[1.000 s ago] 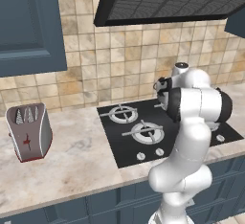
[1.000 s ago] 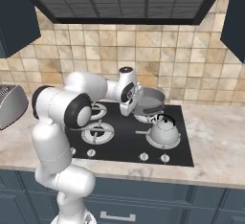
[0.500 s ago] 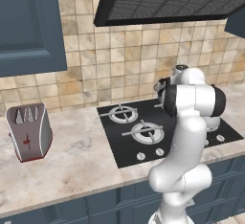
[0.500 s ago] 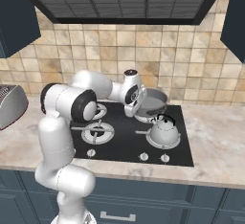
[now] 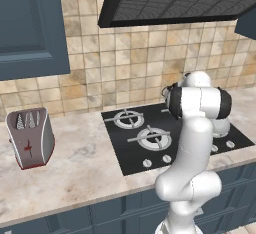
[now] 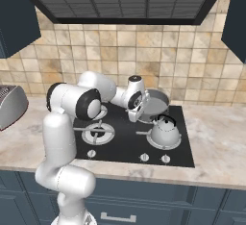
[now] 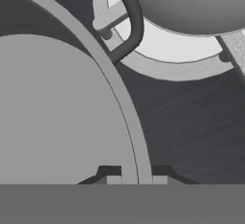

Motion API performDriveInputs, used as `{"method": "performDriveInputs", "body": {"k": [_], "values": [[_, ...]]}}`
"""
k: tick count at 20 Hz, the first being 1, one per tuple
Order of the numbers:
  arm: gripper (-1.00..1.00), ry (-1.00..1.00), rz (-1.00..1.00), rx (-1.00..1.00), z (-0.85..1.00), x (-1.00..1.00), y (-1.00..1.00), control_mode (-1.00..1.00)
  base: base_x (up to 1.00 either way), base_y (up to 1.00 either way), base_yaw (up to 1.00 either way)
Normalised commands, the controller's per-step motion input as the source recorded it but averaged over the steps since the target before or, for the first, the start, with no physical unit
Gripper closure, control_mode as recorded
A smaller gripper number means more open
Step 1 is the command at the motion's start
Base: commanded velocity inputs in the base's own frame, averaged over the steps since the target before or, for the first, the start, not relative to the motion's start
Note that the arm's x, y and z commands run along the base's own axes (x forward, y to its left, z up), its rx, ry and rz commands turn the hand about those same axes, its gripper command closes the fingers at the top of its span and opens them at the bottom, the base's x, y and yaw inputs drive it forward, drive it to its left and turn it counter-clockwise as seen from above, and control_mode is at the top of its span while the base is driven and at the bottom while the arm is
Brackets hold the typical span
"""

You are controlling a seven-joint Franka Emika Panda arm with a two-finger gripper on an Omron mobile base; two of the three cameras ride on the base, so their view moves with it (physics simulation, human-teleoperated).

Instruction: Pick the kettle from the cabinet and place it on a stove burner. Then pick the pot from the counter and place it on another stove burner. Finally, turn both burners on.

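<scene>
- Two vessels sit over the black glass cooktop (image 6: 185,159): the small silver-grey domed kettle with a thin black arched handle (image 6: 164,131) rests on the front right burner, and the wide, shallow grey metal pot (image 6: 154,103) is at the back right burner, just behind the kettle.
- One rim of that pot is pinched by the hand (image 6: 136,115): in the hand view the thin grey pot wall (image 7: 129,137) runs straight down between the two dark fingertips, which are pressed nearly together on it.
- Seen from the right base camera, the pot looks tilted, its near-left edge raised at the hand and its far side low over the burner; whether it already touches the grate I cannot tell.
- The relation that matters: the pot's body lies to the far right of the hand, toward the tiled wall, with the kettle close at the front right, so the pot has to settle level without knocking the kettle.
- Both left round silver burner rings with cross-shaped grates (image 5: 151,137) stand bare, and the small silver knobs (image 6: 144,157) along the front edge are untouched; my judgement is that the task is past halfway, with release and knob turning left.
- On the beige-pink marbled tabletop (image 5: 85,163), well apart to the left, stands a grey toaster (image 5: 31,137).
</scene>
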Motion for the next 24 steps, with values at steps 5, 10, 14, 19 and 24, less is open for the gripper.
{"method": "performDriveInputs", "body": {"k": [5,10,14,19,24], "values": [[-1.00,0.01,0.00,0.00,-0.06,0.02,0.00,-1.00,0.00,0.00,0.00],[-1.00,0.00,0.00,0.00,0.00,0.01,0.00,-1.00,0.00,0.00,0.00],[-1.00,-0.02,0.00,0.00,0.01,-0.04,0.00,-1.00,0.00,0.00,0.00],[-1.00,-0.03,0.00,0.00,0.11,-0.13,0.00,-1.00,0.00,0.00,0.00],[-1.00,-0.02,0.00,0.00,0.17,-0.24,0.00,-1.00,0.00,0.00,0.00]]}}
